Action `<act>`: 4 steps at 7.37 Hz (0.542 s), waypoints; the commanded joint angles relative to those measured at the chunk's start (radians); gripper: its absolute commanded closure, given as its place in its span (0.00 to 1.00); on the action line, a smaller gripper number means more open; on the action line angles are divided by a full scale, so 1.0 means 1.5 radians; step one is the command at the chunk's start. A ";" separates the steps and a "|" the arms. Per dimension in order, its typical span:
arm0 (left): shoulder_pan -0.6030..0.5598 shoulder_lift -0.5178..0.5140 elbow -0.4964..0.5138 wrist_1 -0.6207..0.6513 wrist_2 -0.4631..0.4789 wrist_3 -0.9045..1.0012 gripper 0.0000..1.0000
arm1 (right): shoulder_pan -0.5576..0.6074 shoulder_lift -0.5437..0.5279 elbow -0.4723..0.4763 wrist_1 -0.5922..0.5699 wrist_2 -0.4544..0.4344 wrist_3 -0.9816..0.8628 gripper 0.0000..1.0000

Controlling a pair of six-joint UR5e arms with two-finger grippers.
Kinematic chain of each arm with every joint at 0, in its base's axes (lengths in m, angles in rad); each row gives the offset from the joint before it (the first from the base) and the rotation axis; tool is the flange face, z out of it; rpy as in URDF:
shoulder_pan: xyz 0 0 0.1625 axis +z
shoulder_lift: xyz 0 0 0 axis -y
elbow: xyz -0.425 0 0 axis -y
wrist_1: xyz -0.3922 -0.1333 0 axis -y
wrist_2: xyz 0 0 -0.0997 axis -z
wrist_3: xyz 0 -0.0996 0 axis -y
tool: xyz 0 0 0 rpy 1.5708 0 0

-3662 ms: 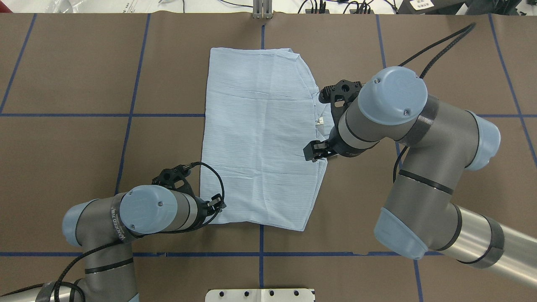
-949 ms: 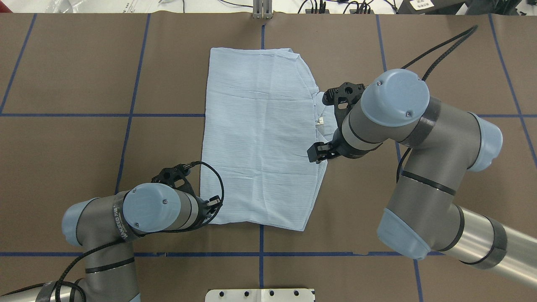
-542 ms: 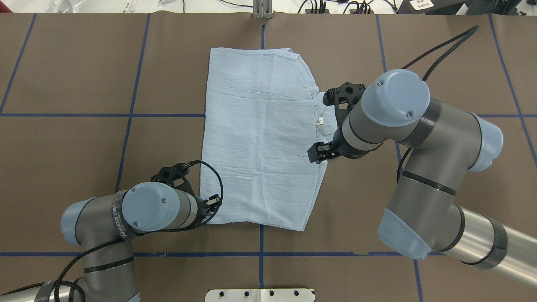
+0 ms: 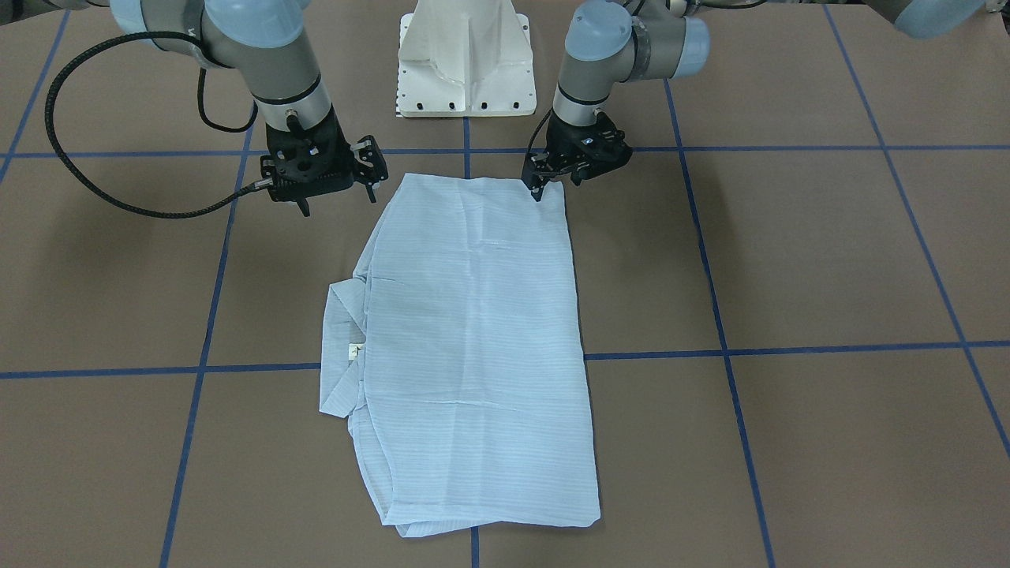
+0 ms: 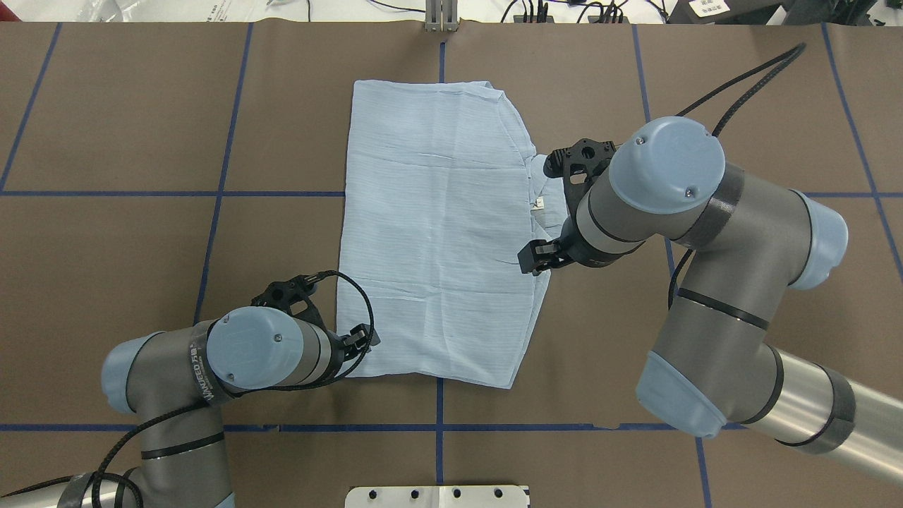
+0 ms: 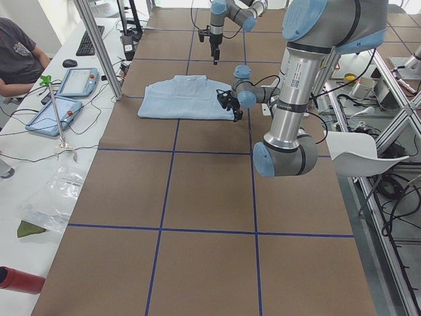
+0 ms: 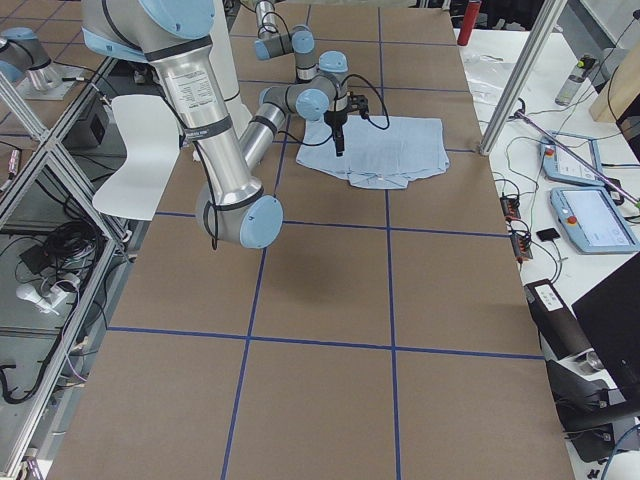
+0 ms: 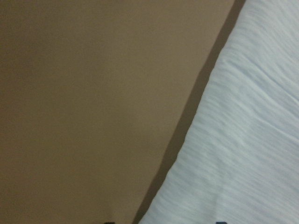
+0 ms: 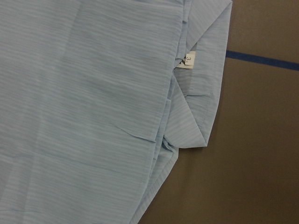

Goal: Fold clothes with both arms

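Across the table first: catching the right gripper (image 4: 335,193) spread wide, gripping nothing, hanging above the brown table (image 4: 789,260) just beside the shirt (image 4: 473,339), at a corner of the edge nearest the robot. Finding the left gripper (image 4: 556,185) at the other corner of that edge, one fingertip (image 4: 537,191) down at the cloth, nothing visibly pinched. Seeing the shirt folded into a flat panel, with collar (image 4: 339,347) and small label (image 4: 354,351) poking out on the right arm's side. Noting blue tape lines (image 4: 710,355) and a white base (image 4: 465,63) at the top.

Overhead now: placing the right gripper (image 5: 550,212) over the collar edge, fingers far apart, empty. Placing the left gripper low at the shirt's (image 5: 437,233) near corner, half hidden by its own wrist.

From the left end: picking out the shirt (image 6: 184,99) in the table's far half, plus a seated person (image 6: 16,49) and tablets (image 6: 79,82) at a white bench (image 6: 26,151) alongside.

From the right end: shirt (image 7: 395,150) again, flat, past the near arm.

Left wrist: looking down on the shirt's (image 8: 252,140) edge slanting over bare table. Spotting two dark specks at the bottom, well apart, one on each side of that edge, so released.

Right wrist: mostly striped cloth (image 9: 84,93), collar (image 9: 205,93) and label (image 9: 189,59), with no fingers showing.
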 commanded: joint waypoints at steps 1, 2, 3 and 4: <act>0.001 -0.001 0.004 0.001 0.000 0.000 0.06 | 0.000 0.000 0.000 0.000 -0.001 -0.001 0.00; 0.002 -0.002 0.009 0.000 0.000 0.000 0.06 | 0.000 -0.002 -0.001 0.000 0.000 -0.001 0.00; 0.002 -0.001 0.009 0.000 0.001 0.000 0.06 | 0.000 -0.002 -0.001 0.000 -0.001 -0.001 0.00; 0.002 -0.001 0.010 0.000 0.001 0.000 0.07 | 0.000 -0.002 0.000 0.000 -0.001 -0.001 0.00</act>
